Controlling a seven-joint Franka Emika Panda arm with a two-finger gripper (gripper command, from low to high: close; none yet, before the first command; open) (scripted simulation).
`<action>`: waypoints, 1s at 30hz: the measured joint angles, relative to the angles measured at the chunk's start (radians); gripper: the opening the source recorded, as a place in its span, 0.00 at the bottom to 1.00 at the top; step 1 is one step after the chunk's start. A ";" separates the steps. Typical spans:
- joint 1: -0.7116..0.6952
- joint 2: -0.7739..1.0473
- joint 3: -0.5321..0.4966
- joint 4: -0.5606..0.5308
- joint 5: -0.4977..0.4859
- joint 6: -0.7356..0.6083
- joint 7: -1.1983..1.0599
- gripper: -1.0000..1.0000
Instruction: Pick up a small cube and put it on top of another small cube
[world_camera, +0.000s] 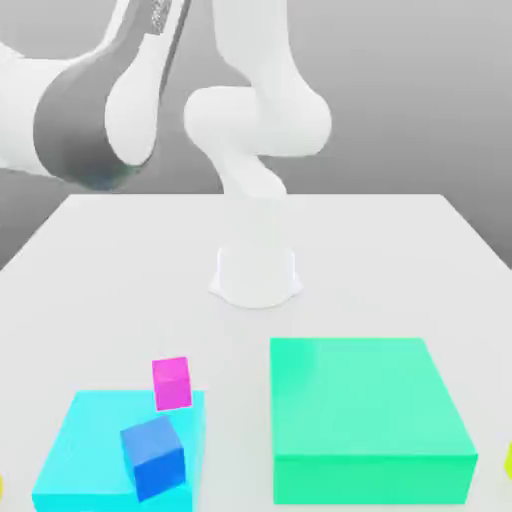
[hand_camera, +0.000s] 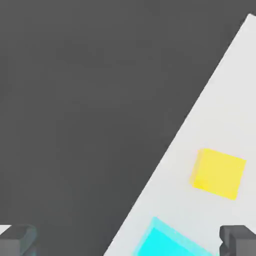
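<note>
Though the blue cube (world_camera: 154, 458) sits tilted on the cyan slab (world_camera: 80, 450) with the pink cube (world_camera: 171, 382) touching that slab's far edge, no cube is stacked on another; the gripper (hand_camera: 128, 240) gapes wide, empty.

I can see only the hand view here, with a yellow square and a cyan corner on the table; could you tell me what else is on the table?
Observer: In the exterior view a magenta cube sits at the far edge of the cyan block.
Operator: Is there a second small cube?
Observer: Yes, a blue cube, tilted, rests on the cyan block, nearer the camera than the magenta one.
Operator: Anything large nearby?
Observer: A big green block lies at the exterior view's right of the cyan block, apart from it.
</note>
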 joint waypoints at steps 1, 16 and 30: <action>-0.009 0.037 -0.007 0.006 0.011 0.007 0.014 0.50; -0.085 0.335 0.006 0.066 0.096 0.139 0.047 0.00; 0.123 -0.155 0.087 -0.172 -0.048 -0.100 0.138 0.00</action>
